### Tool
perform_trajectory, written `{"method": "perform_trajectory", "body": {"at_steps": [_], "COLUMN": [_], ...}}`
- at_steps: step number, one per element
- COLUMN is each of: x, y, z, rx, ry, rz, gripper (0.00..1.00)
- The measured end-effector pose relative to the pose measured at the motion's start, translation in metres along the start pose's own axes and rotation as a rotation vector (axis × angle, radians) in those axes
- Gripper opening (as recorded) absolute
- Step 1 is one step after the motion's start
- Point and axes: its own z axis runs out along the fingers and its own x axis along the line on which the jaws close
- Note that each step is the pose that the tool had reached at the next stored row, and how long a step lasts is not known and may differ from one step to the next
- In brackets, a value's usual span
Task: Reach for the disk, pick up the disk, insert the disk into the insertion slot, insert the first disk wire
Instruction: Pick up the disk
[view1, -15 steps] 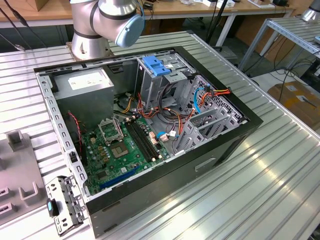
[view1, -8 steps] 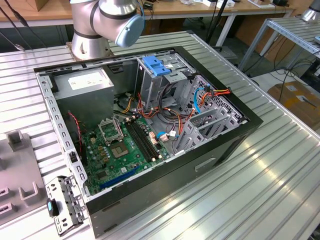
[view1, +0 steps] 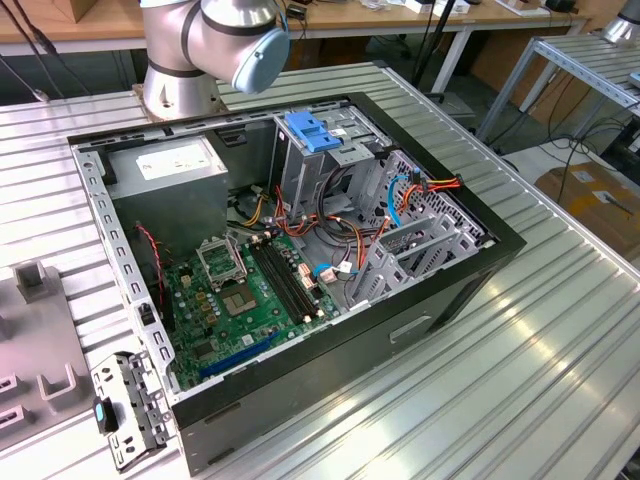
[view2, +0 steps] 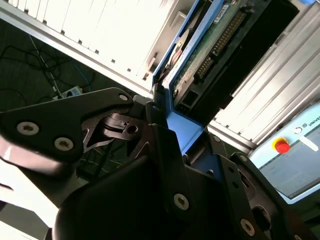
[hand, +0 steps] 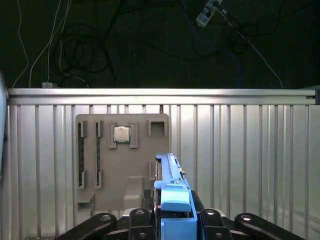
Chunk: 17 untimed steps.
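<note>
Gripper (hand: 173, 226) jaws clenched on the disk (hand: 171, 185), which is held edge-on above the ribbed aluminium table (hand: 250, 150). Grey fixture tray (hand: 122, 165) with a chip lies on the table. Dark floor with loose cables (hand: 85, 45) beyond the table edge. Exterior view: open computer case (view1: 300, 395) on a ribbed table, insertion slot (view1: 420, 245) at the case's end toward the exterior view's right.

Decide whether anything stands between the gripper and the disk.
Nothing visible does. In both wrist views the gripper is shut directly on the disk, with the disk's blue carrier clamped between its fingers. No cable or other part lies between them. The ribbed metal table lies beyond.
</note>
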Motion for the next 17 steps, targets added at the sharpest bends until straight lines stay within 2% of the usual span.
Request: {"method": "perform_trajectory", "body": {"at_steps": [7,10,14,17], "x": [-0.0002,-0.0003,-0.0005,-0.0006], "y": [-0.0187,-0.0211,-0.0226,-0.0258], "z": [-0.0001,-0.0008,-0.0064,-0.0073], "rx": [0.0,-0.0002,-0.0001,0.0], "ry": [0.0,0.0001,0.0001,0.0], "rz": [0.0,0.0,0.0,0.0], "gripper": [0.37,0.37,0.37,0.37]}}
